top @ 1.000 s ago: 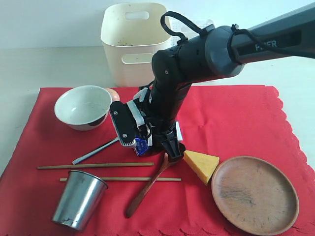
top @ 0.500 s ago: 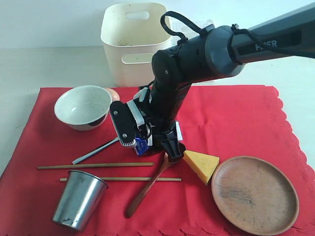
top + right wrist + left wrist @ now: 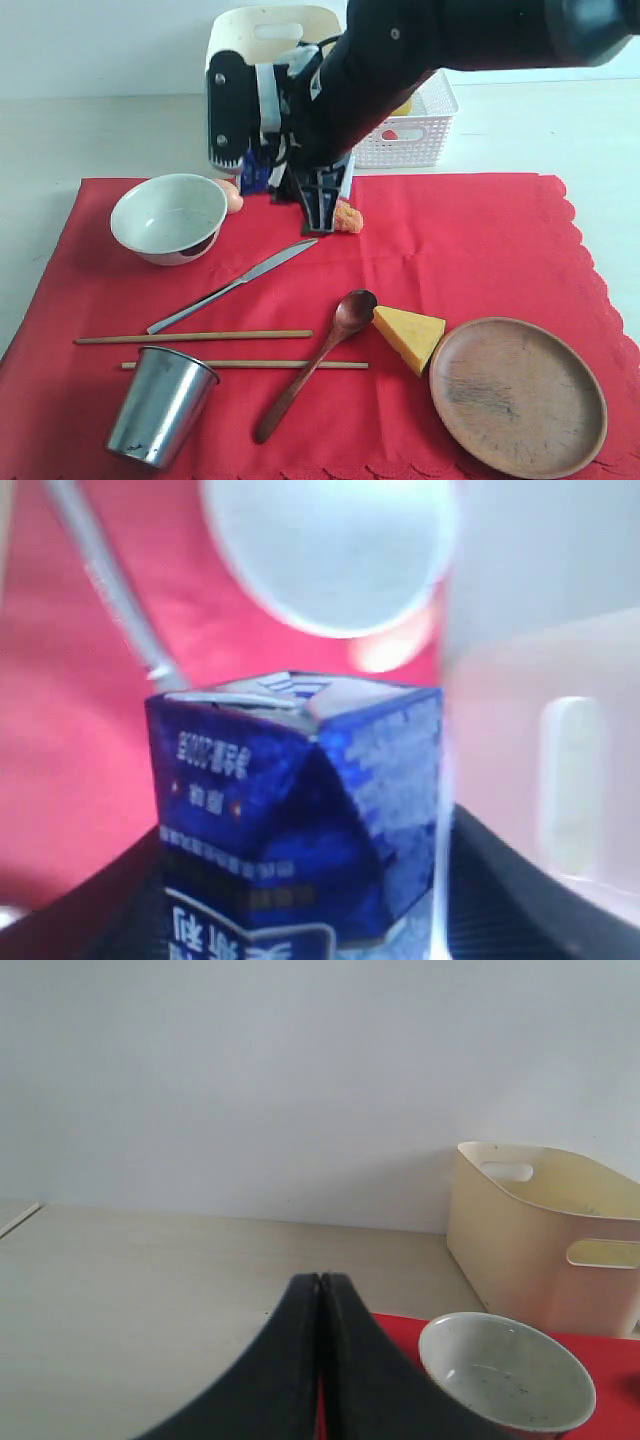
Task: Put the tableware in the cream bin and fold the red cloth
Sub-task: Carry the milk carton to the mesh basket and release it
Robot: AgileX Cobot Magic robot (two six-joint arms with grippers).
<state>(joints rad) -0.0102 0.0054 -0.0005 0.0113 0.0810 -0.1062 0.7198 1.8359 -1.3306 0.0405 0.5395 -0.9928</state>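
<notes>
The right pincer (image 3: 270, 190) is clamped on a blue carton (image 3: 251, 176), which fills the gap between its jaws in the right wrist view; in the exterior view pincer and carton sit before the lower wall of the cream bin (image 3: 235, 28), over the far edge of the red cloth (image 3: 480, 250); the left pincer (image 3: 320, 1286) is clenched with its jaws pressed together on nothing, over the desk (image 3: 100, 140) near the bowl (image 3: 168, 215); the bin stands on the desk behind the cloth, with a white basket (image 3: 415, 135) just beside it; all the tableware lies on the cloth: the bowl at the far left, the knife (image 3: 232, 285) slanting below it, two chopsticks (image 3: 195, 337) lying parallel nearer the front, the cup (image 3: 160, 405) tilted at the front left touching the nearer chopstick, the spoon (image 3: 310, 365) crossing that chopstick, the plate (image 3: 517, 395) at the front right; a cheese wedge (image 3: 408, 335) rests between spoon and plate; the cloth is spread flat.
</notes>
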